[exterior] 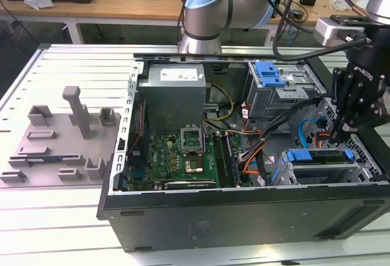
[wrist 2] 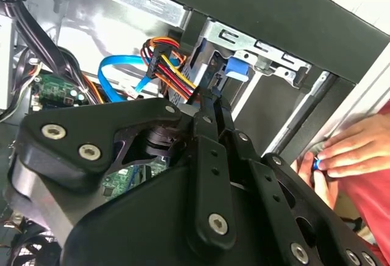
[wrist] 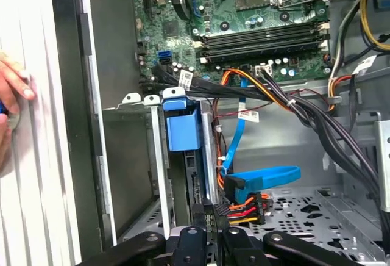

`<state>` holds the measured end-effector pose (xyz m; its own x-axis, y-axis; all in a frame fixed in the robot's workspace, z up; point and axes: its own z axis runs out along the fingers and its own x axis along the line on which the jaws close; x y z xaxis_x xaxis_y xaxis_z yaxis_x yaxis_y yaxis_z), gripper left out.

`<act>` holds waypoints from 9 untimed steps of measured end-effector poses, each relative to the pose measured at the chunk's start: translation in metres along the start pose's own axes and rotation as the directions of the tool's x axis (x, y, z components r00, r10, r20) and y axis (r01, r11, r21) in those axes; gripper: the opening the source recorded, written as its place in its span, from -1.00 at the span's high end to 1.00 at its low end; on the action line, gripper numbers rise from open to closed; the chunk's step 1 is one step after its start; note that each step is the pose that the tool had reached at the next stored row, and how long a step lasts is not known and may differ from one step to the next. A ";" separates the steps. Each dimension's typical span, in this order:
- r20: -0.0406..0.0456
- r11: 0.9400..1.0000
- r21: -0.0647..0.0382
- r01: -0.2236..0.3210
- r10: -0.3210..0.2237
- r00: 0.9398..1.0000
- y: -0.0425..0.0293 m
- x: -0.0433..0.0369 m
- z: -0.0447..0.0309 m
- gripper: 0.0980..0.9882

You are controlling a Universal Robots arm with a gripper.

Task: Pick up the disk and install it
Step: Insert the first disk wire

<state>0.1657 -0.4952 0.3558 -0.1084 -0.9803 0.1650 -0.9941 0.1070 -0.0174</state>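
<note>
Fingers together, gripper (exterior: 338,133) hovers at disk's (exterior: 318,156) 1 o'clock in the exterior view; we'd push it straight and level, minding cables (exterior: 303,134) alongside.

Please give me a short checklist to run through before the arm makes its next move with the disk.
1. Disk in the drive bay: ok; the disk sits in the bay with its blue frame showing.
2. Disk fully seated: cannot tell.
3. Gripper at the disk: ok; the gripper hangs just above the disk's end at the exterior view's right.
4. Person clear: not ok; a hand is a little way off the edge of the case.
5. Cables clear: cannot tell; the cable bundle lies close beside the gripper.
</note>
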 end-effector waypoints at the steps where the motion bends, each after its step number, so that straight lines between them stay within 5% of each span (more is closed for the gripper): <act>1: 0.006 1.000 0.000 0.000 0.000 1.000 -0.0002 0.0014 0.0003 0.84; 6: 0.042 1.000 -0.001 -0.001 0.001 0.999 -0.0006 0.0111 0.0019 0.84; 9: 0.046 1.000 -0.001 -0.001 0.001 0.999 -0.0006 0.0113 0.0019 0.84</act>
<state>0.1651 -0.5066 0.3558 -0.1089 -0.9868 0.1199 -0.9940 0.1077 -0.0164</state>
